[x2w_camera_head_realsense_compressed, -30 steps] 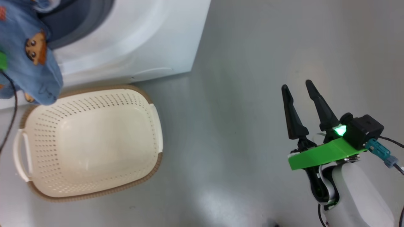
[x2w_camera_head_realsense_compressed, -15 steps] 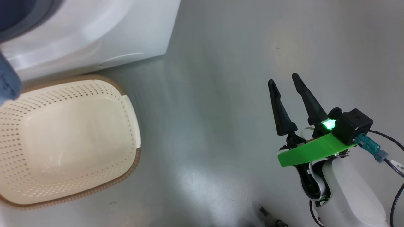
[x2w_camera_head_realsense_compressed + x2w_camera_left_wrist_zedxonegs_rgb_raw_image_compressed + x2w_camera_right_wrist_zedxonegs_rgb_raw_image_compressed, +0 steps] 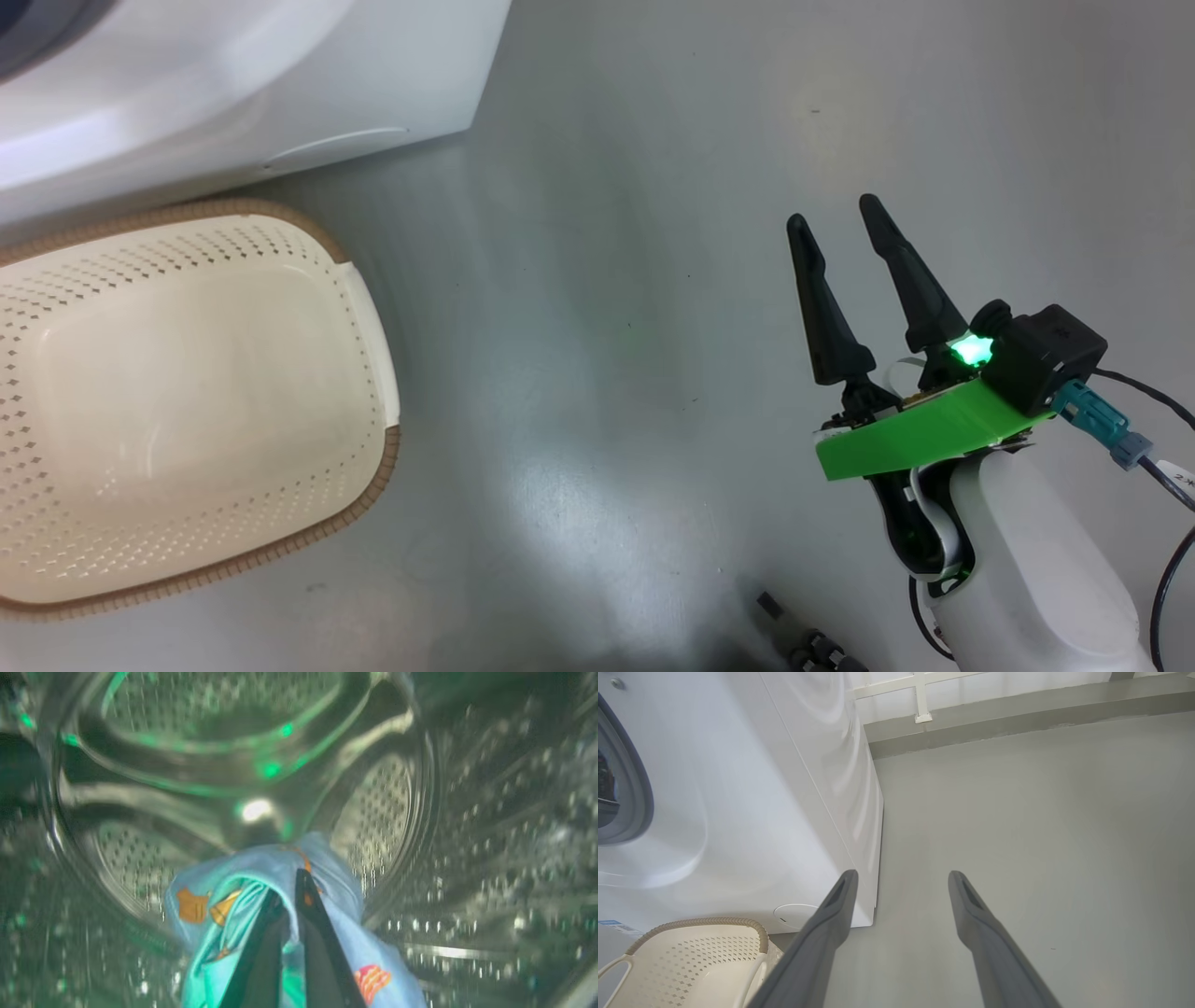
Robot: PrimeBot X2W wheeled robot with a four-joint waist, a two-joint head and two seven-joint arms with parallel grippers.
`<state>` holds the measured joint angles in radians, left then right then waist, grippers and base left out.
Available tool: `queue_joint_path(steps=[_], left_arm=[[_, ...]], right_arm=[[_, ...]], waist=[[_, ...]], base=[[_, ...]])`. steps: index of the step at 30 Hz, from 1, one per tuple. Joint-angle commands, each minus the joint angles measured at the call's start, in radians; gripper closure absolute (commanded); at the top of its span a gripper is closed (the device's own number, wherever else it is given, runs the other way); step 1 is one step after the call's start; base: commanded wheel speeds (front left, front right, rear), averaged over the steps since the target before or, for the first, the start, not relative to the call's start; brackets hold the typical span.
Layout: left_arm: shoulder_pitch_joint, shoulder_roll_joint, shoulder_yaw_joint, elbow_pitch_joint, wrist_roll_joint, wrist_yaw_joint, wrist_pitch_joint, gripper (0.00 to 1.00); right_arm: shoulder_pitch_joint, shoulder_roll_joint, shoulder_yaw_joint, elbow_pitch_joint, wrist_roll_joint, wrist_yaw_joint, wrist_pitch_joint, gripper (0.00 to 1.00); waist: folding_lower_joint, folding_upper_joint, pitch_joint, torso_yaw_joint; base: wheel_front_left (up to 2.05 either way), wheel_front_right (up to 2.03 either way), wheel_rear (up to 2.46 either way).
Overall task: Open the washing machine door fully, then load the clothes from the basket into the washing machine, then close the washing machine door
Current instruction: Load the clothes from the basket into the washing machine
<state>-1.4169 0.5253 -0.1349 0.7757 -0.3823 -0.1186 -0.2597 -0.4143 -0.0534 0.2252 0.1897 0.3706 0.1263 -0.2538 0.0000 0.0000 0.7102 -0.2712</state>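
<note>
here, clothes (image 3: 336, 891) sit pinched between left fingers (image 3: 316, 933) inside the drum (image 3: 378, 798).

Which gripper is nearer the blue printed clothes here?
Left. The left gripper is shut on the clothes inside the washing machine; the right gripper hangs open over the floor, outside it.

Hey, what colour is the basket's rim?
Brown, woven-look rim on the cream basket; the head view shows it best.

Head looks down on floor (image 3: 607, 280); left wrist deep inside drum (image 3: 373, 802); right wrist shares basket (image 3: 696, 922).
</note>
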Motion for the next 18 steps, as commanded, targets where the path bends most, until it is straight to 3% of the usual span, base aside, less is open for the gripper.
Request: queue_joint_path(steps=[1,2,3,4,5,18], left_arm=[[0.054,0.034,0.020,0.016,0.014,-0.001,-0.002,1.00],[0.064,0.028,0.019,0.054,0.013,-0.003,-0.002,0.91],[0.064,0.028,0.019,0.054,0.013,-0.003,-0.002,0.91],[0.067,0.029,0.009,0.097,0.026,-0.006,-0.002,0.51],[0.066,0.024,0.012,0.131,0.019,-0.007,-0.002,0.00],[0.044,-0.012,-0.100,0.354,-0.041,-0.012,0.026,0.00]], right_arm=[[0.012,0.003,0.021,-0.022,0.011,0.004,-0.008,0.00],[0.013,0.003,0.022,-0.020,0.011,0.004,-0.008,0.00],[0.013,0.003,0.022,-0.020,0.011,0.004,-0.008,0.00],[0.013,0.003,0.023,-0.019,0.013,0.004,-0.008,0.00],[0.013,0.003,0.023,-0.019,0.014,0.004,-0.008,0.00],[0.011,0.003,0.020,-0.009,0.005,0.004,-0.008,0.00]], waist=[[0.0000,0.0000,-0.001,0.001],[0.0000,0.0000,-0.002,0.002],[0.0000,0.0000,-0.002,0.002],[0.0000,0.0000,-0.003,0.003],[0.0000,0.0000,-0.004,0.004],[0.0000,0.0000,-0.031,0.027]], base=[[0.00,0.00,0.00],[0.00,0.00,0.00],[0.00,0.00,0.00],[0.00,0.00,0.00],[0.00,0.00,0.00],[0.00,0.00,0.00]])
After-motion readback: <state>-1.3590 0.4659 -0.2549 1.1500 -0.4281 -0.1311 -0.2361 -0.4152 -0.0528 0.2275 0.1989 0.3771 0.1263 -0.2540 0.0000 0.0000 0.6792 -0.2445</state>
